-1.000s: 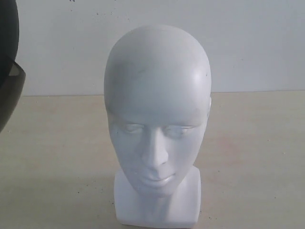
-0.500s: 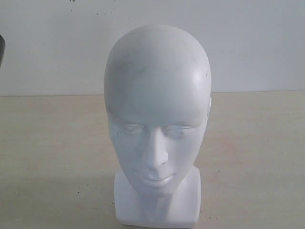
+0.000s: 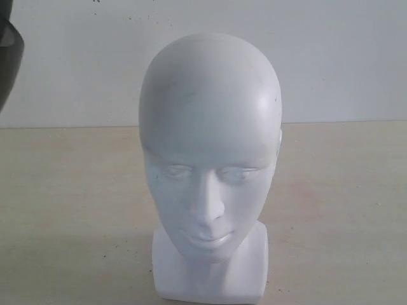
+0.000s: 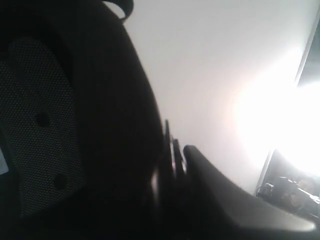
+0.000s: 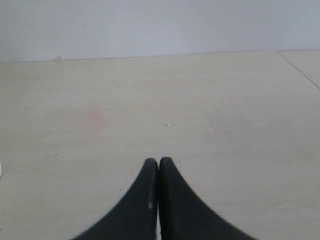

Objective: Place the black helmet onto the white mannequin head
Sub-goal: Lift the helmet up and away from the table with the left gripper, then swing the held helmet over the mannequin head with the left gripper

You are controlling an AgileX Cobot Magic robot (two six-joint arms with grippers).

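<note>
The white mannequin head stands bare on the tabletop. The black helmet hangs high beside it, clamped in our left fingers. Our right fingers are together, empty. We should centre the opening above the crown, then lower straight.

Visible hardware: all black.
Matte black right claw: two smooth curved fingers, tapering to rounded tips. Dark left claw: one smooth wedge finger visible.

The right claw, tips pressed together, points across the pale table.
</note>
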